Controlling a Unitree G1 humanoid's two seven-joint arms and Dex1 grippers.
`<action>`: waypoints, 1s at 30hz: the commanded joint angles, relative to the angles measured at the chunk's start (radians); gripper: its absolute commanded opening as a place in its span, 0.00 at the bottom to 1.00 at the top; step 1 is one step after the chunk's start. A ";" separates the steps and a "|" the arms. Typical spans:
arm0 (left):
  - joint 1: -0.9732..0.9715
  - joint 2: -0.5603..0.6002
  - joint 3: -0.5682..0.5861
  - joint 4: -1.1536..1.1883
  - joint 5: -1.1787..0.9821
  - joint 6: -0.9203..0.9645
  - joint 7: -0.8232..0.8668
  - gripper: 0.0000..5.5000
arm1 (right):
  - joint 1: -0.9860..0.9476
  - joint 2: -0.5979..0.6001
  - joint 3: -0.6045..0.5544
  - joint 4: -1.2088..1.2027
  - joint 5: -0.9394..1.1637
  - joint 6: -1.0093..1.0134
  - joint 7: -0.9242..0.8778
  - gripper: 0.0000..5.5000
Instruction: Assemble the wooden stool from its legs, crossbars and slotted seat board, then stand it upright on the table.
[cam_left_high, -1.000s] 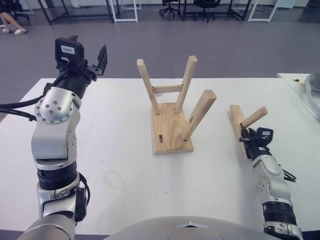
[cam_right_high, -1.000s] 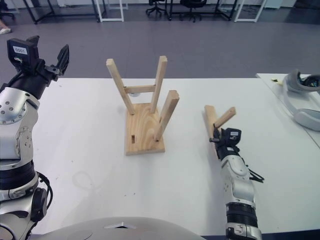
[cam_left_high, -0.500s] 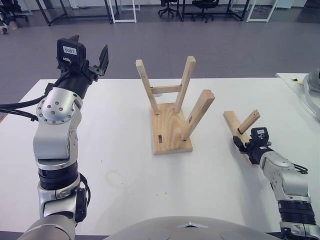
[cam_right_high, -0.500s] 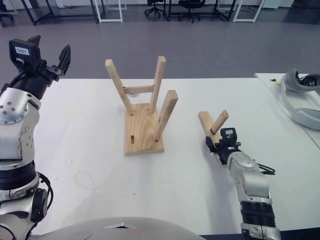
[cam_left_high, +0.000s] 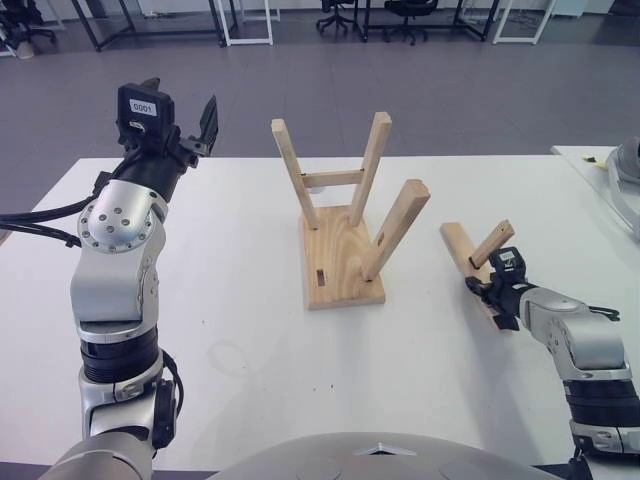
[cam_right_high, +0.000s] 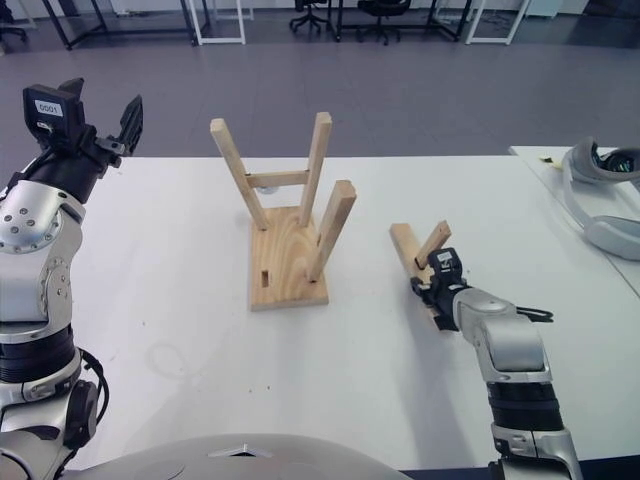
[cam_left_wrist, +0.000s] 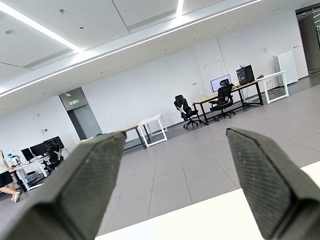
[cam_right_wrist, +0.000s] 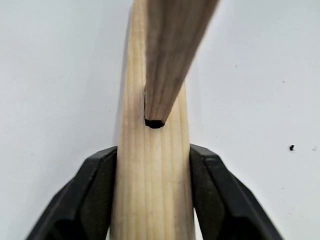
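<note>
Seat board: lies flat on the white table, underside up. An open slot shows at its near left corner.

Fitted parts: three legs stand up from the seat board. The far left leg and far right leg lean away from each other and are joined by a crossbar above the board's far edge. The third leg rises from the board's near right corner and tilts outward to the right.

Loose leg: lies on the table to the right of the seat board, well apart from it. A short crossbar is seated in a hole in its upper face and slants upward.

Right gripper: to the right of the seat board, at the near part of the loose leg. Its two fingers press against the leg's opposite sides, closed firmly on the wood just short of the crossbar joint.

Left gripper: raised above the table, well to the left of the seat board and beyond its far edge. Fingers spread wide, holding nothing.
</note>
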 joint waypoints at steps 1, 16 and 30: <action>-0.004 -0.008 0.009 0.002 -0.006 0.004 0.007 0.67 | -0.028 0.023 0.018 0.041 -0.031 -0.055 -0.006 0.38; -0.576 -0.132 0.400 0.294 -1.155 0.431 0.230 0.67 | -0.892 0.253 0.175 0.074 0.088 -0.441 0.280 0.38; -0.535 -0.031 0.285 0.250 -1.365 0.322 0.414 0.63 | -0.857 0.261 0.229 -0.047 0.139 -0.394 0.406 0.38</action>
